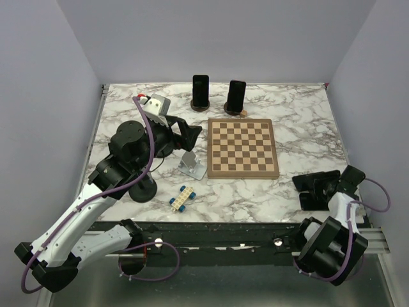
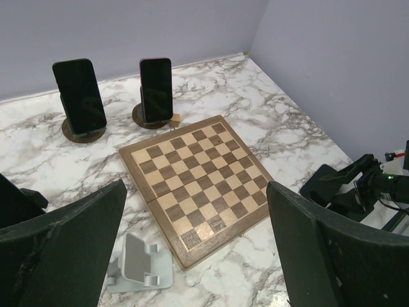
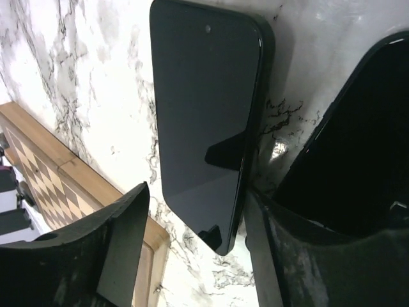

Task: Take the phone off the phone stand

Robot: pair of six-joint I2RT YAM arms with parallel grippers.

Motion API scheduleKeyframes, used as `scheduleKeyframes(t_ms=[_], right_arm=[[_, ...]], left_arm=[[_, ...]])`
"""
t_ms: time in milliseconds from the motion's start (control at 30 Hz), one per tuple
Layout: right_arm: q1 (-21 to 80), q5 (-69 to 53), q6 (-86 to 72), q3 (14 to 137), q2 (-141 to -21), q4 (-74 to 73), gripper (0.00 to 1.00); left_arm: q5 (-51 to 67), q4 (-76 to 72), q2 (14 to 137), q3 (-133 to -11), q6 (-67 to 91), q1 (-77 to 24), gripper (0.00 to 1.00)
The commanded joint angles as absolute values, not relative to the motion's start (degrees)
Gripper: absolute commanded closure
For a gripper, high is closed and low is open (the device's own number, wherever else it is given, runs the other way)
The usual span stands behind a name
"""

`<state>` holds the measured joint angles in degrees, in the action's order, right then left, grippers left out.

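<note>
Two black phones stand upright on round dark stands at the back of the table: the left phone (image 1: 200, 88) (image 2: 79, 94) and the right phone (image 1: 237, 93) (image 2: 156, 88). My left gripper (image 1: 192, 134) (image 2: 198, 256) is open and empty, well short of them, above an empty silver phone stand (image 1: 192, 164) (image 2: 137, 262). My right gripper (image 1: 313, 190) (image 3: 195, 211) is open low at the near right. A black phone (image 3: 204, 115) lies flat on the marble between its fingers, its edge against the right finger (image 3: 275, 249).
A wooden chessboard (image 1: 243, 147) (image 2: 198, 179) lies mid-table. A blue and yellow brick toy (image 1: 182, 197) and a black round base (image 1: 143, 190) sit near the front left. Another glossy black slab (image 3: 351, 153) lies just in front of the flat phone.
</note>
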<state>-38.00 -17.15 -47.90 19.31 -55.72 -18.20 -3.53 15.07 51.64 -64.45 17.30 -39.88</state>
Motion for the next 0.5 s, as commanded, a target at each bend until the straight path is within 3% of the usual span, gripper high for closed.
scheduleKeyframes(t_ms=[0,133,467], right_arm=[[-38.41,-14.90,-45.92,21.01,-54.47,-23.00,0.29],[-38.41,-13.41,-44.10,23.35,-53.78,-26.24,0.15],[-38.04,-15.32,-41.49,30.37,-48.63,-30.77,0.13]], left_arm=[[-4.62,14.07,50.98,-64.31,16.70,-40.21,0.01],[-4.39,14.07,51.12,-64.34,16.86,-40.18,0.01],[-4.15,14.07,50.99,-64.32,17.05,-40.23,0.01]])
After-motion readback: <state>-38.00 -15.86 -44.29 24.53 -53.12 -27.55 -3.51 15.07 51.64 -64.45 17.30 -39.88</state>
